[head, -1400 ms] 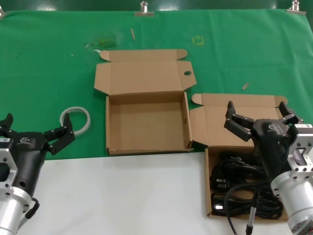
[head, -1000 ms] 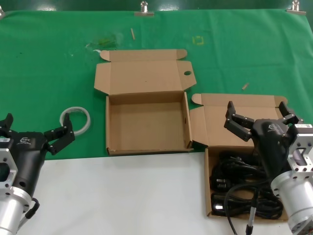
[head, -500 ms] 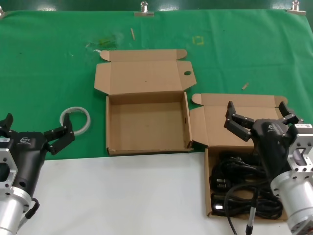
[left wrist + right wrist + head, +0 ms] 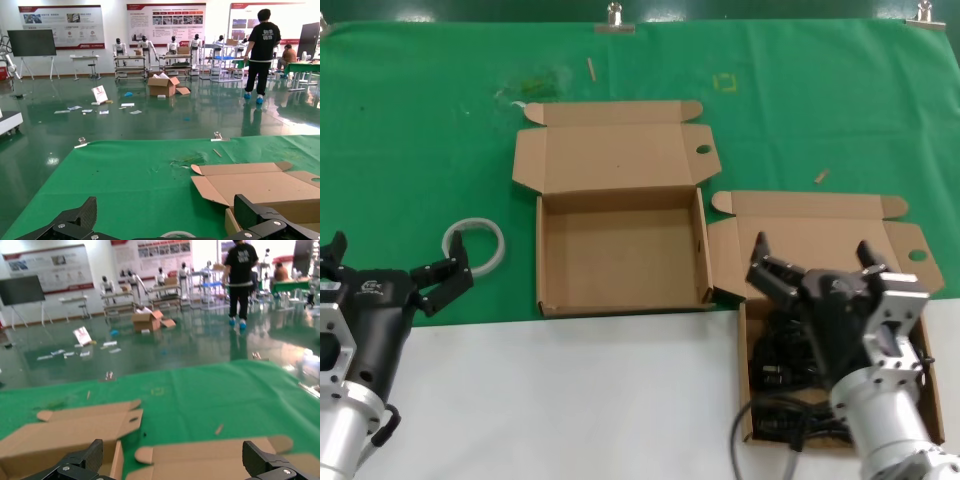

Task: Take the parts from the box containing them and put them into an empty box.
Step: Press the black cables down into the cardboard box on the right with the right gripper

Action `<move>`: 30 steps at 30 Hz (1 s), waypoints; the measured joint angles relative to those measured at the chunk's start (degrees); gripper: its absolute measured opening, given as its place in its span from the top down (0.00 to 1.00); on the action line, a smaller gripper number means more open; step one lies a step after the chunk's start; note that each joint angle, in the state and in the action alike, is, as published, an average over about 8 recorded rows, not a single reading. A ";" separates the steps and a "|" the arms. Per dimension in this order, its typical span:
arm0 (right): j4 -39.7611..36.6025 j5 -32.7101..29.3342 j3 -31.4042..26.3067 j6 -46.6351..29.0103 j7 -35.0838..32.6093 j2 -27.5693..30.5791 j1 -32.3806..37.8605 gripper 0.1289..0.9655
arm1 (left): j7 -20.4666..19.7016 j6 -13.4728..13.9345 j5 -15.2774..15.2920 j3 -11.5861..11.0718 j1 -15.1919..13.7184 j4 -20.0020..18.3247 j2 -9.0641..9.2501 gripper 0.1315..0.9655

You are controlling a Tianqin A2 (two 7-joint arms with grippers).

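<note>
Lowering onto the parts (image 4: 790, 365) is judged the step in hand. They lie coiled in the box containing them (image 4: 820, 240), at the near right of the worktop (image 4: 570, 400). The right hand (image 4: 812, 268) hangs over that box, fingers spread apart. One cord should be pinched alone. The empty box (image 4: 620, 245) stands just left. The left hand (image 4: 385, 275), fingers apart, is parked near left.

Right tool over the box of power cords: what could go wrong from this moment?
1. The power cords lie tangled, so the open right tool above them could lift several at once, or trail one over the wall of the box containing them.
2. That box's lid flap stands close against the empty box; a dragged cord could catch it and shift either box.
3. The left tool is parked near the white ring, away from this work.
</note>
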 joint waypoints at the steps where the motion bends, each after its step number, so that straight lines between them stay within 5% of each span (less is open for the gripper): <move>1: 0.32 1.54 -0.82 1.32 -1.46 0.00 -0.13 0.00 | 0.00 0.00 0.00 0.00 0.00 0.00 0.00 0.00; 10: 5.79 17.11 -4.23 13.51 -22.25 -0.02 -3.44 0.00 | 0.00 0.00 0.00 0.00 0.00 0.00 0.00 0.00; 30: 15.66 38.59 2.89 33.10 -71.70 -0.02 -6.52 0.00 | 0.00 0.00 0.01 0.00 0.00 0.00 0.00 0.00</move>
